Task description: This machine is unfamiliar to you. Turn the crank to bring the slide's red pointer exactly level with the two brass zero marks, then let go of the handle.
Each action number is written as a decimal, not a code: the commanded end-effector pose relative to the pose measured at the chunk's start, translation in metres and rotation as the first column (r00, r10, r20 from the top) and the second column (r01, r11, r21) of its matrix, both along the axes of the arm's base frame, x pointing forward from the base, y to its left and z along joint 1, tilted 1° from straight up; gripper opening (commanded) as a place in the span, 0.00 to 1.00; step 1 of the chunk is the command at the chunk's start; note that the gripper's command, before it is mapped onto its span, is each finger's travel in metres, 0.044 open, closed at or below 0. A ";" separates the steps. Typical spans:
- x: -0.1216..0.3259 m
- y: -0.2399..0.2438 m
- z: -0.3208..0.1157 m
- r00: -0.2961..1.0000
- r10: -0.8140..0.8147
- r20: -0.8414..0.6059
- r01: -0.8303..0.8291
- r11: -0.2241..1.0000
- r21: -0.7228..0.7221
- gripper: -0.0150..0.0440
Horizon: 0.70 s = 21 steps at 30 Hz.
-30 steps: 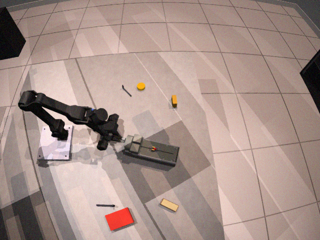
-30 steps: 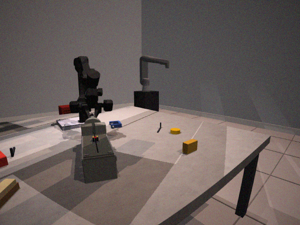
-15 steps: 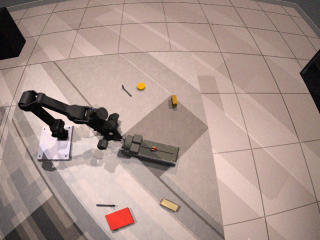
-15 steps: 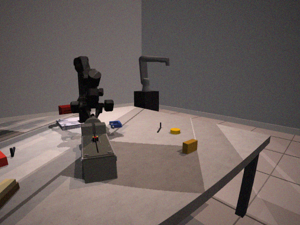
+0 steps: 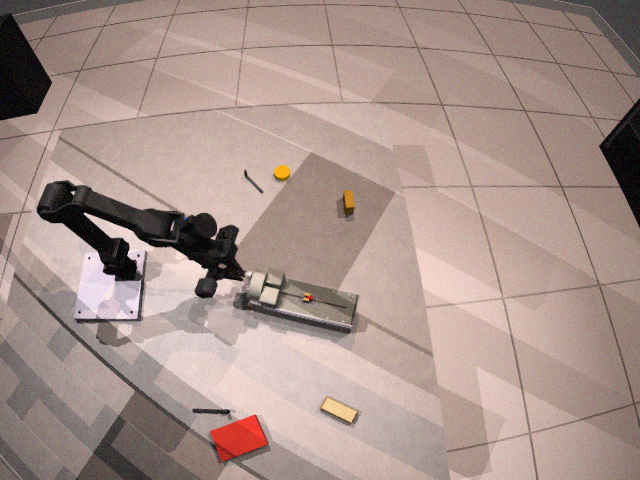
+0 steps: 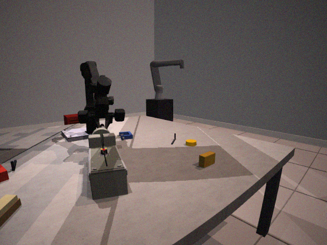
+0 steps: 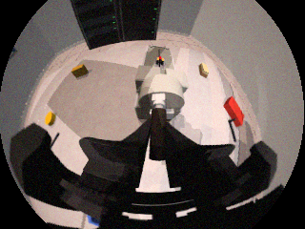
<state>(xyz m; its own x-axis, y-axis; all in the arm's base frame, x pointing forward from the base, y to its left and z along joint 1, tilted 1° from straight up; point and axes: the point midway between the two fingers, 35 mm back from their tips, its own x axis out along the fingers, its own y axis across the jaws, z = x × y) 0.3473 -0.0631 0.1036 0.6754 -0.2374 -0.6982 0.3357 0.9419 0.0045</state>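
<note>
At the left of the top view, the white base plate [image 5: 87, 302] [image 6: 75, 134] lay flat under the foot of the black six-joint arm [image 5: 124, 211] [image 6: 91, 89], which reached over to the right. Next, near the lower edge, came a thin dark bent rod [image 5: 210, 411] [image 6: 13, 165] [image 7: 232, 130], just beside a flat red block [image 5: 238, 438] [image 6: 3, 174] [image 7: 233, 111]. Farther up, the gripper [image 5: 244, 275] [image 6: 102, 125] [image 7: 155, 122] was closed on the dark crank handle [image 7: 157, 148], at the machine's left end. A second bent rod [image 5: 253, 181] [image 6: 173, 140] [image 7: 55, 139] lay well above it, near a round yellow disc [image 5: 281, 173] [image 6: 190, 142] [image 7: 50, 118]. The pale round crank hub [image 5: 255, 285] [image 6: 100, 131] [image 7: 162, 95] adjoined the grey-green slide machine [image 5: 330, 311] [image 6: 109, 181] [image 7: 167, 53], whose long slotted top stretched rightward. About midway along that top, the red pointer [image 5: 310, 298] [image 6: 103, 149] [image 7: 160, 58] sat at the two brass zero marks [image 5: 307, 294] [image 6: 101, 151]; whether it was exactly level with them was too small to tell. Right of the pointer, a pale tan block [image 5: 339, 410] [image 6: 7, 205] [image 7: 204, 70] lay well below the machine, and an orange block [image 5: 348, 202] [image 6: 206, 159] [image 7: 80, 71] stood well above it. At the right edge rose a black cabinet [image 5: 625, 155] [image 7: 116, 21], well apart from the machine.
</note>
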 end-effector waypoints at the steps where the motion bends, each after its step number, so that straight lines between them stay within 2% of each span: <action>1: 0.003 0.008 -0.003 1.000 0.022 0.001 -0.022 1.000 0.013 0.25; 21: 0.005 0.014 -0.008 1.000 0.022 0.001 -0.022 1.000 0.013 0.25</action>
